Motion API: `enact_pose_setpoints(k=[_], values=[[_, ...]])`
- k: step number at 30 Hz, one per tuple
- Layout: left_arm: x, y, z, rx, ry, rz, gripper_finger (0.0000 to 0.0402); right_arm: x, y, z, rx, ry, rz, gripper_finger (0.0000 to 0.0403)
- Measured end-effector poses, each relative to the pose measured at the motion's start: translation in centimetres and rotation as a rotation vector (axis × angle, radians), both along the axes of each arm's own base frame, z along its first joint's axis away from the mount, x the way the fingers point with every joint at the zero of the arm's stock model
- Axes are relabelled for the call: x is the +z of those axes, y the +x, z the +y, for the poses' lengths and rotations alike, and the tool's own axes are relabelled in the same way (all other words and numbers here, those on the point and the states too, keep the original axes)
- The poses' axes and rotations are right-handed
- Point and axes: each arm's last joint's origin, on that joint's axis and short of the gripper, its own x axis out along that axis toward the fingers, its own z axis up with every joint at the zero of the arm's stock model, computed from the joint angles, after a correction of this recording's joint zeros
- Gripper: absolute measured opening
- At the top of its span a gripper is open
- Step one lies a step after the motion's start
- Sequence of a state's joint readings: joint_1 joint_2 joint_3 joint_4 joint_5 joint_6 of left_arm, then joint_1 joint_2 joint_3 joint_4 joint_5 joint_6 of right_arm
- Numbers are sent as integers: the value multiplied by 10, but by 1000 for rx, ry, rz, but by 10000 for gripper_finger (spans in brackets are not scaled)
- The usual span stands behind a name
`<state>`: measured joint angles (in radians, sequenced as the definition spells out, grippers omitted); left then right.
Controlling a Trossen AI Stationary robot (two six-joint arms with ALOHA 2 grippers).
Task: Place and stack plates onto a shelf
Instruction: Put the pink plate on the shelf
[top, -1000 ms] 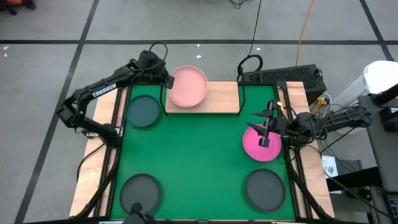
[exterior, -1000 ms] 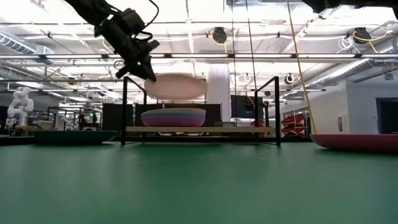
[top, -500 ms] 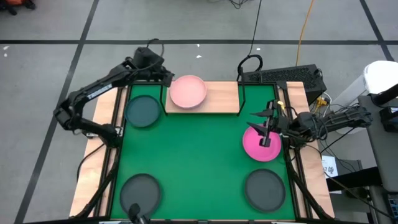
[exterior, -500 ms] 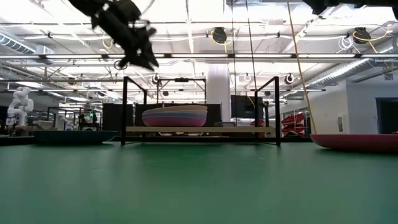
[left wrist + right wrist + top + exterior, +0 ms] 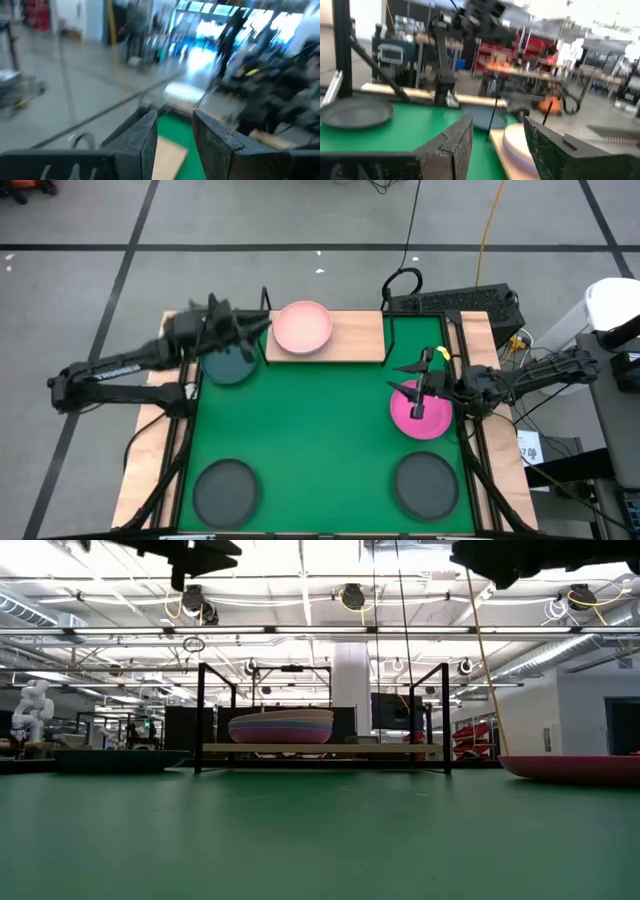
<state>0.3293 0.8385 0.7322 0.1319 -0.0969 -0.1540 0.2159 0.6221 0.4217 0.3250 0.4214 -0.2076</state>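
Observation:
On the left half of the wooden shelf (image 5: 360,338) stands a stack of plates (image 5: 303,326) with a light pink one on top; the low view shows the stack (image 5: 281,726) resting on the board (image 5: 380,749). My left gripper (image 5: 258,326) (image 5: 175,132) hovers open and high, left of the stack, over the dark teal plate (image 5: 228,362). My right gripper (image 5: 418,387) (image 5: 497,142) hangs open, well above the magenta plate (image 5: 422,420) lying on the green mat (image 5: 320,430). Two dark grey plates (image 5: 225,490) (image 5: 425,483) lie near the mat's near edge.
Black rod supports (image 5: 389,330) rise at the shelf's ends. The shelf's right half (image 5: 355,330) holds nothing. A keyboard (image 5: 455,302) and cables sit beyond the table's far right corner. The mat's middle is bare.
My left gripper let go of the light pink plate, which dropped onto the stack on the shelf. The gripper then drew away from the stack toward the table's left and near side, rising to the top of the low view. The stack now stands one plate taller.

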Motion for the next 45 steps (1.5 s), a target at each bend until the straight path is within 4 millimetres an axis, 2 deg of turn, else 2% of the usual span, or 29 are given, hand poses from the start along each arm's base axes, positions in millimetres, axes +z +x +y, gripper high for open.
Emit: enact_pose_setpoints(k=[6,9,12,17,22,25,36,45], values=[[-46,0,-35,-86,26,-201,129,7,14,4,1,47,150,160],[-63,4,-49,-102,10,-226,129,3,26,6,-2,37,219,160],[-80,11,-61,-93,13,-180,129,0,41,9,-2,-14,285,160],[-84,20,-70,-107,51,-140,129,-8,61,11,-22,-15,418,160],[-81,21,-72,-115,57,-143,129,-21,69,9,-80,63,628,160],[-82,21,-72,-115,63,-137,129,-29,70,9,-109,96,721,160],[-80,21,-72,-116,61,-156,129,-47,64,11,-177,240,855,160],[-80,21,-72,-118,50,-158,129,-50,57,29,-124,289,895,160]])
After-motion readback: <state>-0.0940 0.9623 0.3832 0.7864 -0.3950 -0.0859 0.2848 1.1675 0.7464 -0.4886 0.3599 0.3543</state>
